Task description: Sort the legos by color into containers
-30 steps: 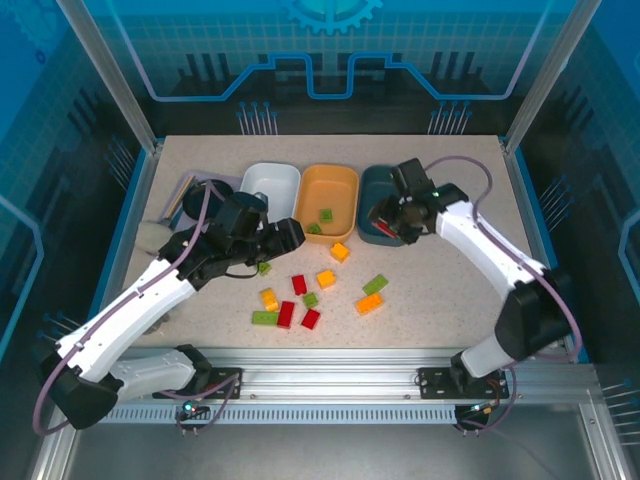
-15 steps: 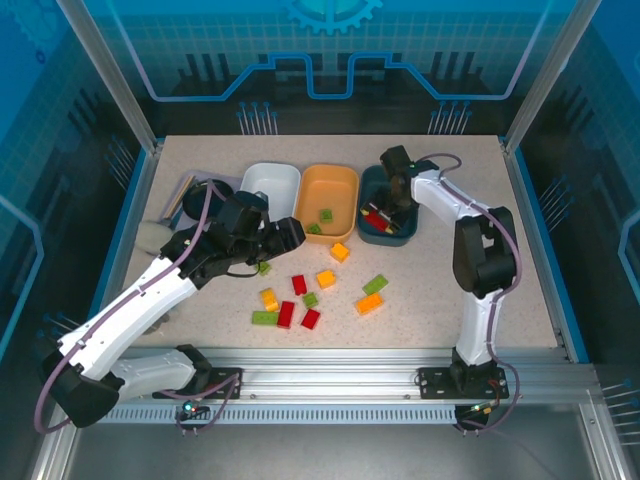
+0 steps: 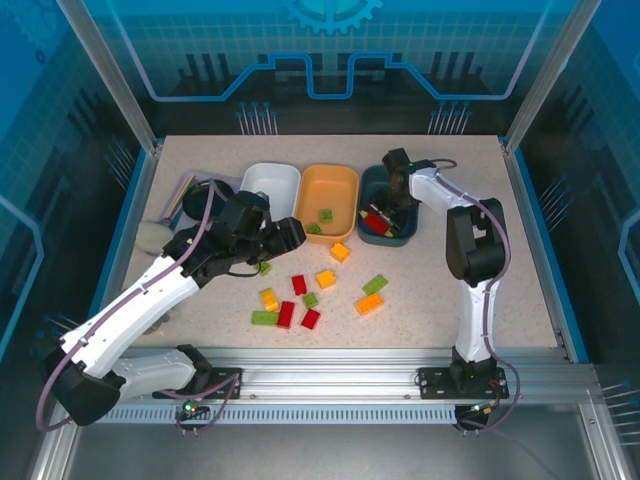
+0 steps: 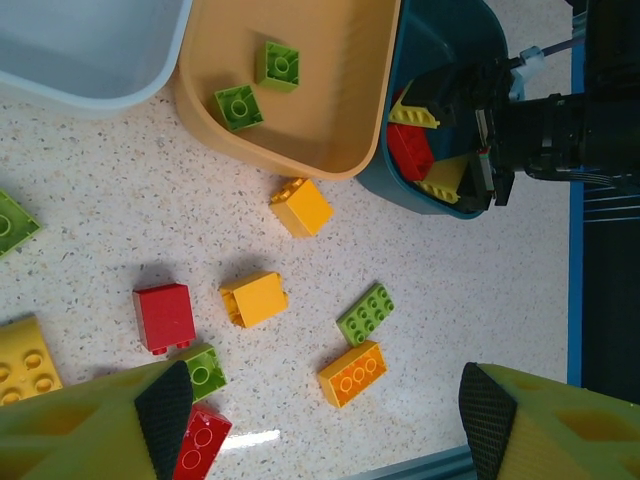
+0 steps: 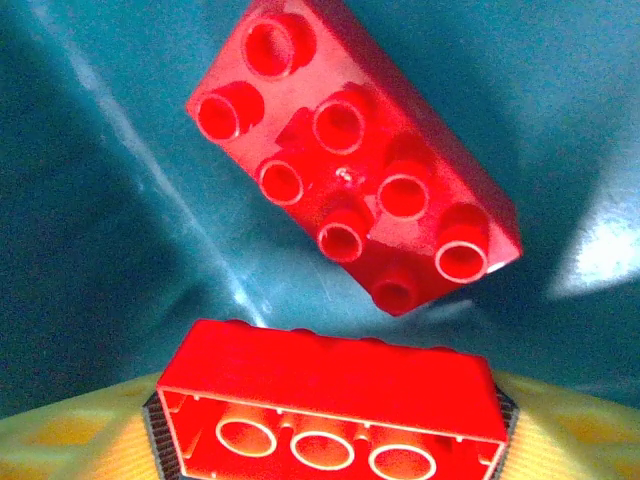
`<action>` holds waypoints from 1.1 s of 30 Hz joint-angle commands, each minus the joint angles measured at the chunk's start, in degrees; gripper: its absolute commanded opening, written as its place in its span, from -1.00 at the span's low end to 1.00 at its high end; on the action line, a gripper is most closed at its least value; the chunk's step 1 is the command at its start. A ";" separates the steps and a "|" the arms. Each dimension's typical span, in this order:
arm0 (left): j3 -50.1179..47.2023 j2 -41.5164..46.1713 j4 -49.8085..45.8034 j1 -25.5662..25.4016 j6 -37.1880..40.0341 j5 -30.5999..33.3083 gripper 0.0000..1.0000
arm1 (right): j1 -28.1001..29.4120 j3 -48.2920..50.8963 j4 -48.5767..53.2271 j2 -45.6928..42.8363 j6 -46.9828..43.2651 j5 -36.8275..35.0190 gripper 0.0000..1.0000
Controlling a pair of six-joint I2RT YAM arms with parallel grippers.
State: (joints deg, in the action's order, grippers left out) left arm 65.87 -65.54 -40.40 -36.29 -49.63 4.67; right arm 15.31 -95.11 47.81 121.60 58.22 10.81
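The right gripper (image 5: 330,432), clamped on a red brick (image 5: 330,395), hangs inside the dark teal tub (image 5: 90,200) over a second red brick (image 5: 360,160). Two green bricks (image 4: 240,106) lie in the orange tub (image 4: 330,110). About ten loose bricks (image 3: 300,285) wait mid-tabletop near the left gripper (image 4: 322,410), spread empty.

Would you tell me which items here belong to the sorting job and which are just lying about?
Job: loose bricks, white tub, orange tub, teal tub, red brick in right pincer.
Lying about: dark round thing, pale lump, both far left.
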 commanded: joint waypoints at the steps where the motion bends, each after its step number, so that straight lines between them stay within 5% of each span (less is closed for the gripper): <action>1: 1.90 -0.27 -0.21 -0.35 -0.39 0.70 0.49 | -0.73 -2.63 2.70 0.66 -1.03 1.67 0.52; 10: 2.16 0.09 -2.33 -0.36 -0.39 2.09 0.49 | -0.65 -7.57 6.44 -3.92 -3.90 -1.49 0.60; 16: 2.51 -1.49 -9.70 -0.10 -2.61 3.08 0.49 | 1.82 -5.12 4.09 -15.61 -9.97 -8.05 0.56; 25: -7.60 -6.26 -13.13 2.21 -5.77 -3.47 0.47 | 22.99 24.89 -18.05 -42.30 -33.11 -8.16 0.59; 33: -15.63 -13.25 -5.29 5.96 -6.57 -8.76 0.43 | 40.00 48.86 -35.37 -57.58 -35.30 -12.44 0.65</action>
State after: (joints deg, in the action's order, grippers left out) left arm 51.31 -76.55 -48.66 -31.14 -55.59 -0.97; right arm 53.30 -49.89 21.15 67.11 24.93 1.45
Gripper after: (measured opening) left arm 0.721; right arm 0.824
